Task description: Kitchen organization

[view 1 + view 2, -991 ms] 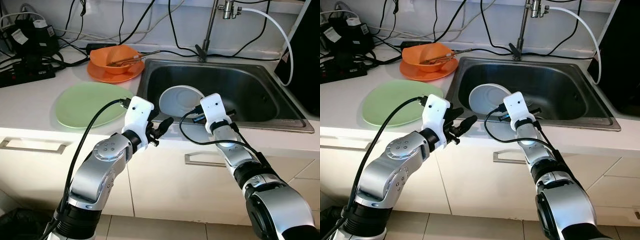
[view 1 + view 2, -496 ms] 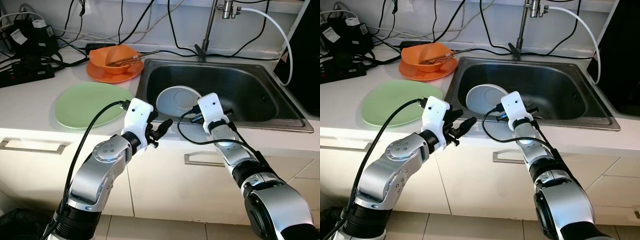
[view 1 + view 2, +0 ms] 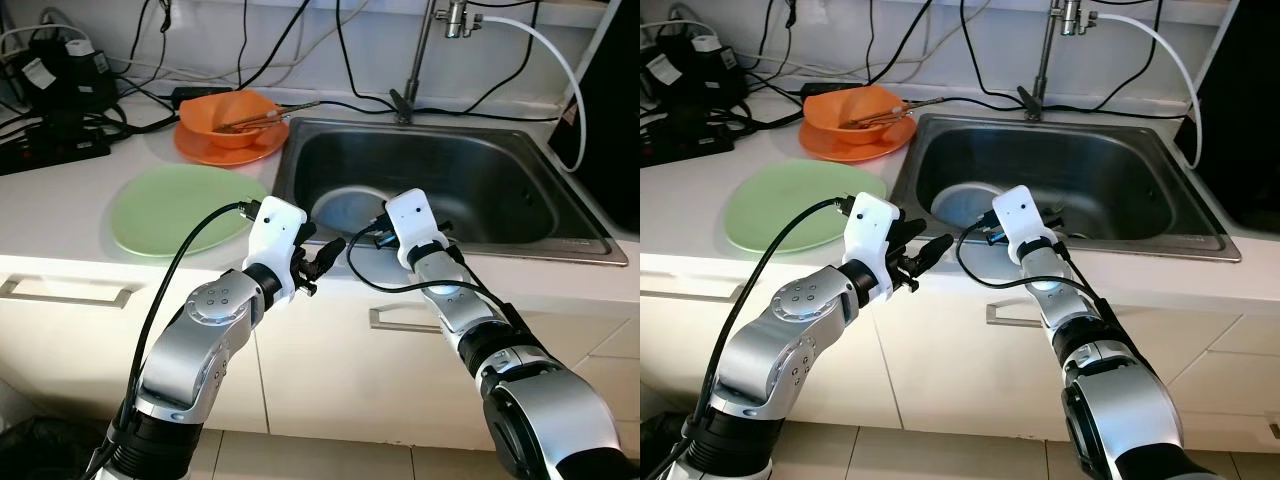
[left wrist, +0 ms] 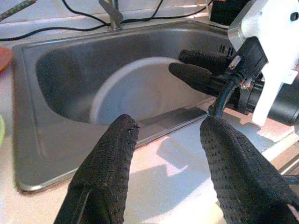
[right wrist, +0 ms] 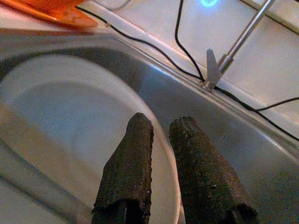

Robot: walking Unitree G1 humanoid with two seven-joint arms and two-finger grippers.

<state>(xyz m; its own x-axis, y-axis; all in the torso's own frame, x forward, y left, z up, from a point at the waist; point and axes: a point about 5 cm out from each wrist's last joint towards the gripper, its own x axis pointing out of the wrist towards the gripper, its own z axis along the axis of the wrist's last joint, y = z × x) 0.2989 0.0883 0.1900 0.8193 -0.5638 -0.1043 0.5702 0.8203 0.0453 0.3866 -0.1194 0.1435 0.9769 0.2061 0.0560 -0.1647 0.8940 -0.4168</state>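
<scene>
Right gripper (image 5: 156, 140), fingers nearly closed astride the rim of the white plate (image 4: 135, 88) in the sink (image 3: 500, 170); let go fully before drawing back. Left gripper (image 4: 166, 154) hovers open, empty, at the near edge

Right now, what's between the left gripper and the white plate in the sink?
Bare counter edge and the sink's front rim, seen from the left wrist, separate the left gripper from the white plate.
</scene>
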